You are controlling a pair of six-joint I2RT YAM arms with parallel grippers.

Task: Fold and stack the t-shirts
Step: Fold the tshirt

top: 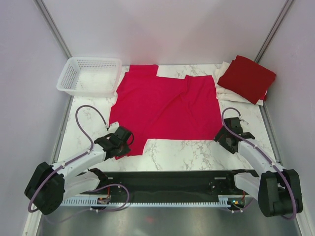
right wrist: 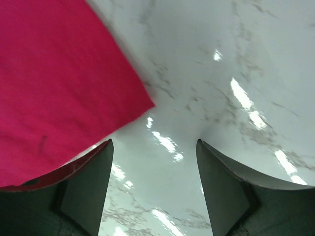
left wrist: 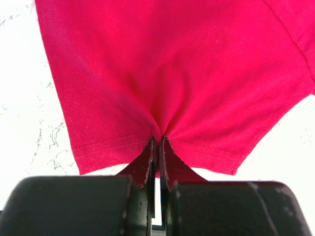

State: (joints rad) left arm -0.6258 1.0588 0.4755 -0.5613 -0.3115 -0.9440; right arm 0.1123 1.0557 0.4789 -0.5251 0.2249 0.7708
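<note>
A bright crimson t-shirt lies spread flat across the marble table. My left gripper is shut on its near left sleeve hem; in the left wrist view the red cloth bunches into the closed jaws of the left gripper. My right gripper sits at the shirt's near right corner. In the right wrist view the right gripper stands open over bare marble, with the shirt's corner just ahead of the gap between the fingers. A folded darker red t-shirt lies on folded white t-shirts at the back right.
A white mesh basket stands at the back left, just clear of the shirt's far sleeve. Grey walls close in the table on three sides. A black rail runs between the arm bases at the near edge.
</note>
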